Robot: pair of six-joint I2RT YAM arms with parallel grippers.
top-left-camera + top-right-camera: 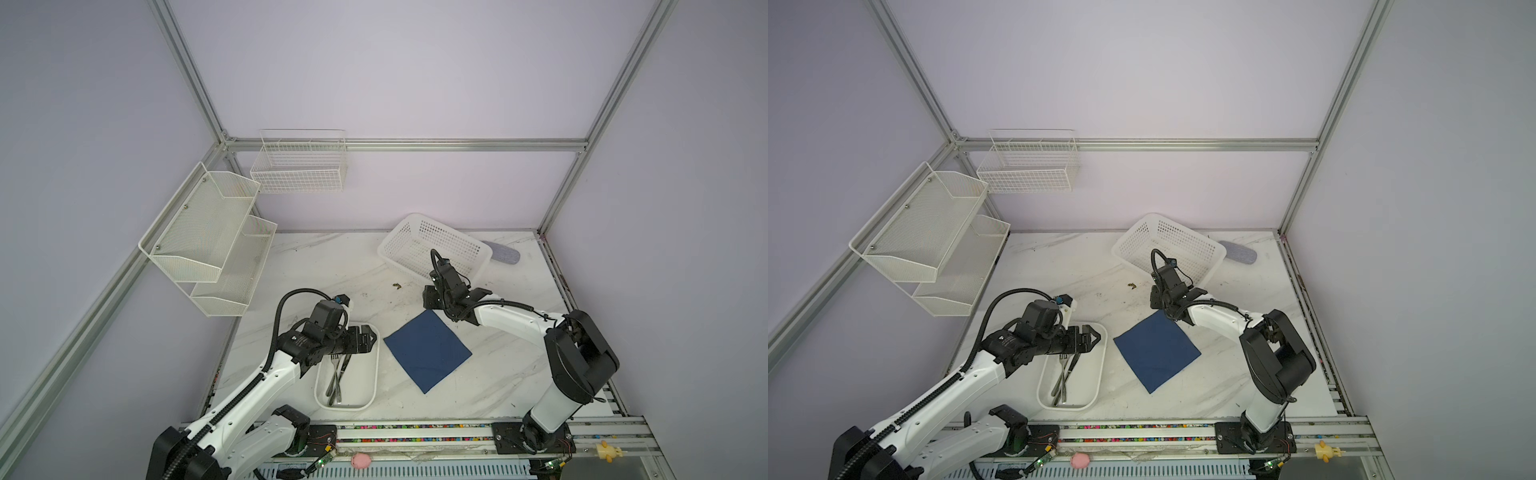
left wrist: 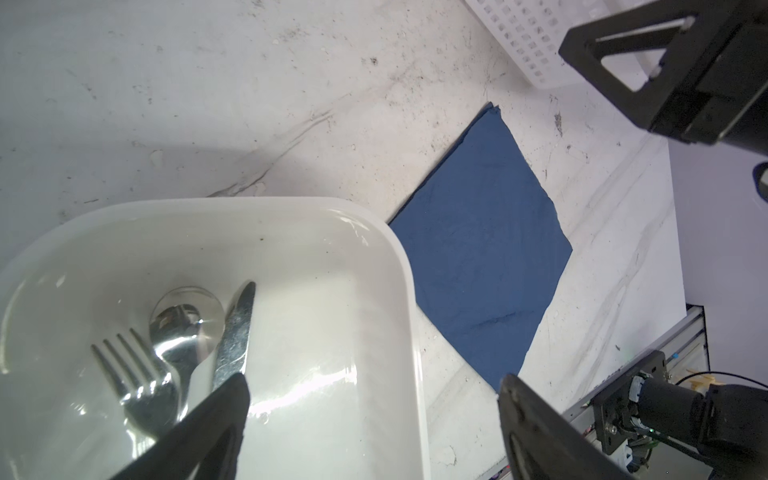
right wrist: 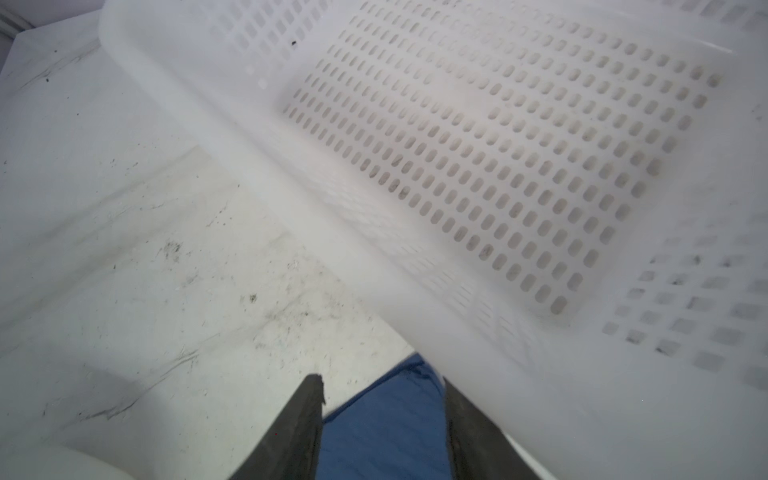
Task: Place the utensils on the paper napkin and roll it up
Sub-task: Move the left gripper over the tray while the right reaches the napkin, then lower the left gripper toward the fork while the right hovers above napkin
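The utensils (image 1: 337, 376) lie in the dish (image 1: 362, 384); the paper napkin (image 1: 428, 351) right of it, basket (image 1: 436, 245) behind

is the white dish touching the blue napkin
Apart. In both top views a thin strip of bare tabletop shows between the rim of the white dish and the nearest corner of the paper napkin. The left wrist view hides it.

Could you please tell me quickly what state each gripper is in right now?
Left gripper: open, empty, above the white oblong dish.
Right gripper: open, empty, over a corner of the navy-blue square paper napkin.
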